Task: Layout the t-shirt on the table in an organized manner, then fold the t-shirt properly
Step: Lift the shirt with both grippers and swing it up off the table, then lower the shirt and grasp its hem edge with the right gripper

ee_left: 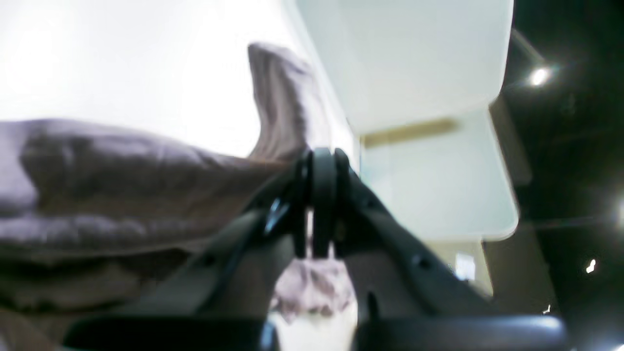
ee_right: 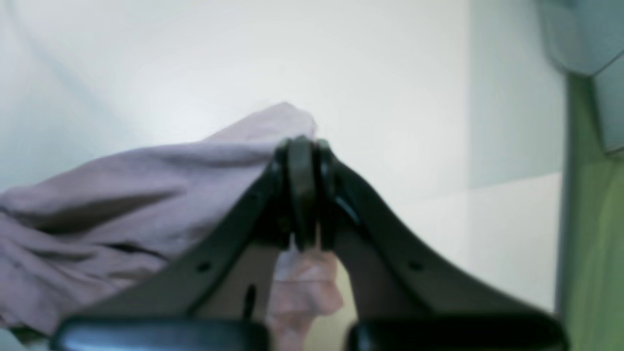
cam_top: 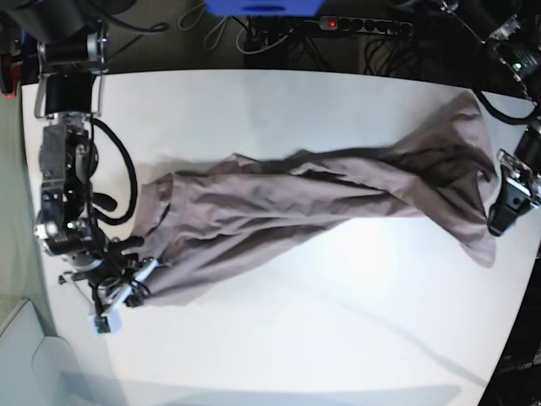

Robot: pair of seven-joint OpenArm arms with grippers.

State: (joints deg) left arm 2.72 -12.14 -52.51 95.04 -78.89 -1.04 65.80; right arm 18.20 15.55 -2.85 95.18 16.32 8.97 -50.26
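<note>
both grippers [ee_left: 321, 204] [ee_right: 302, 195] pinch opposite ends of t-shirt [cam_top: 321, 203], stretched between.

- No readable txt, labels, brands, nos. or signs in any view.
- Wrist views: too blurred to read anything.
- Base view: t-shirt [cam_top: 321, 199] plain, no print; table [cam_top: 279, 338] unmarked.
</note>
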